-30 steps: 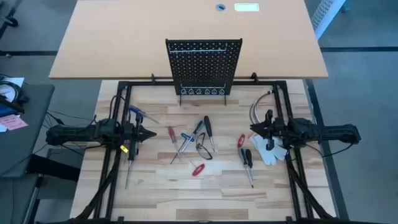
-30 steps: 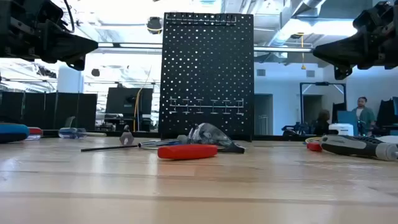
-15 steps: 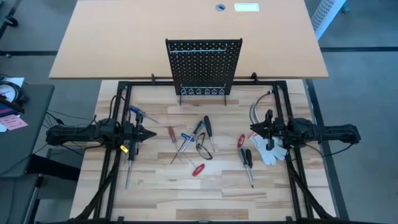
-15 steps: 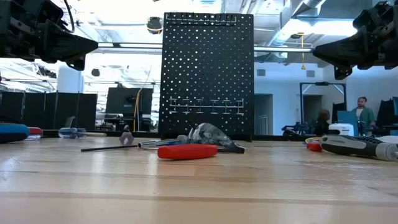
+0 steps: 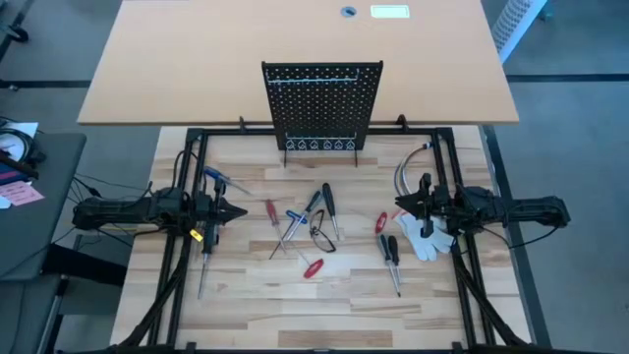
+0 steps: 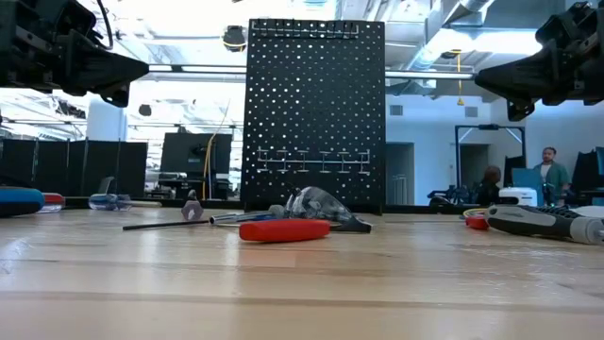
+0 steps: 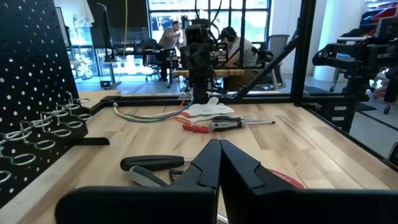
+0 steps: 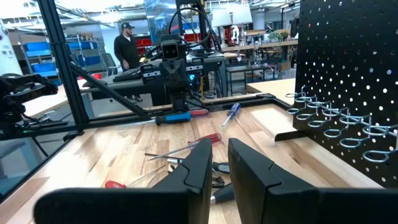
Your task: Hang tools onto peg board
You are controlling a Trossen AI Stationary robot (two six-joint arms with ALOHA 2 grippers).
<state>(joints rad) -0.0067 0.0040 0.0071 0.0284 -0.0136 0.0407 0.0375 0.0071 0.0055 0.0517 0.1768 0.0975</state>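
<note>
The black peg board stands upright on its feet at the table's far edge, with a row of hooks along its lower part. The tools lie flat mid-table: a red screwdriver, a blue one, a black one, safety glasses, a red handle and a black screwdriver. My left gripper hovers shut at the left, above the table, pointing right. My right gripper hovers at the right, pointing left. Its fingers stand a narrow gap apart with nothing between them.
A white glove and a grey coiled cable lie under the right arm. A blue-handled screwdriver and a long screwdriver lie by the left arm. The black frame borders the table. People show in the room beyond.
</note>
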